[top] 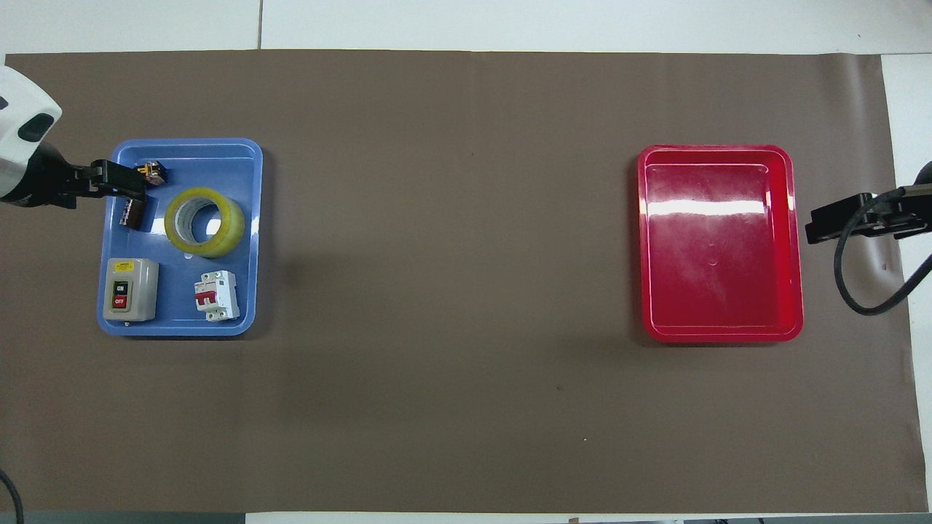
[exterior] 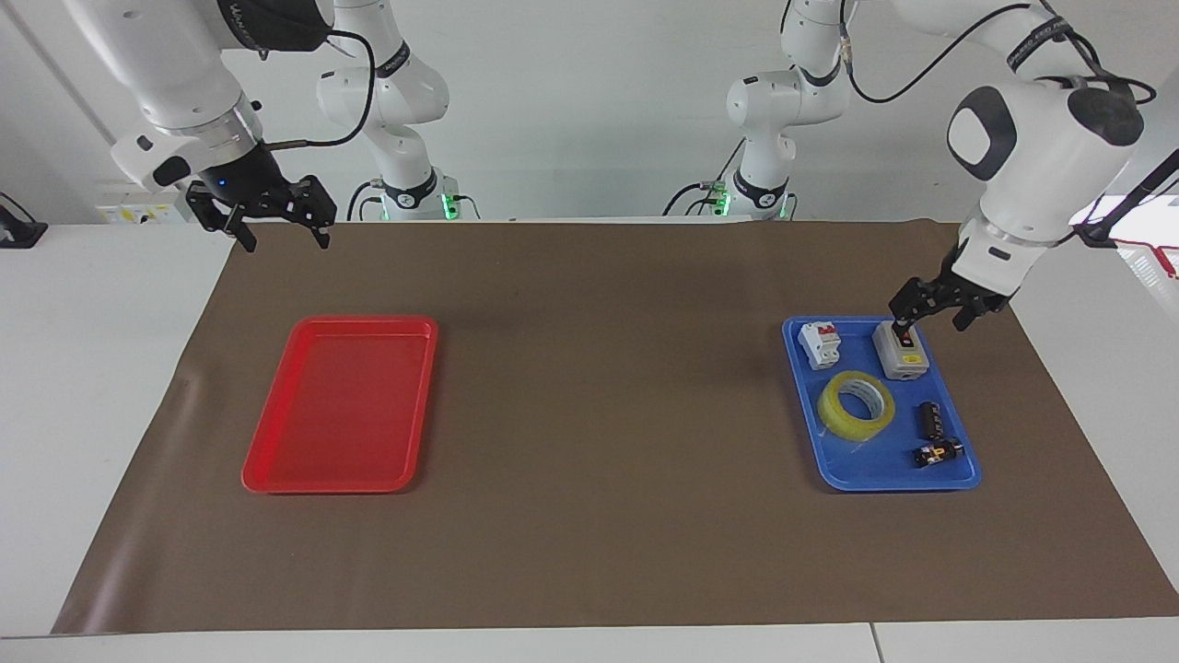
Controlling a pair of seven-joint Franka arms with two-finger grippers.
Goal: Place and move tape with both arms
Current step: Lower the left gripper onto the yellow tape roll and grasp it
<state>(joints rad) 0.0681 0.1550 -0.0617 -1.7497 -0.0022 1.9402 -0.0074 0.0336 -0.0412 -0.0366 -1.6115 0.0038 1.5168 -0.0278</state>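
Note:
The tape (exterior: 834, 411) is a yellow translucent roll lying flat in the middle of the blue tray (exterior: 898, 485); it also shows in the overhead view (top: 231, 222). My left gripper (exterior: 932, 317) is open and empty, hanging low over the tray's edge nearest the robots, above the two small black parts, apart from the tape. In the overhead view the left gripper (top: 116, 183) covers the tray's outer edge. My right gripper (exterior: 278, 230) is open and empty, waiting over the mat's edge nearer to the robots than the red tray (exterior: 341, 405).
The blue tray (top: 182, 331) also holds a white breaker (top: 216, 295), the grey switch box (top: 129, 290), a black cylinder (top: 133, 213) and a small black and yellow part (top: 151, 172). The red tray (top: 721, 247) holds nothing. A brown mat covers the table.

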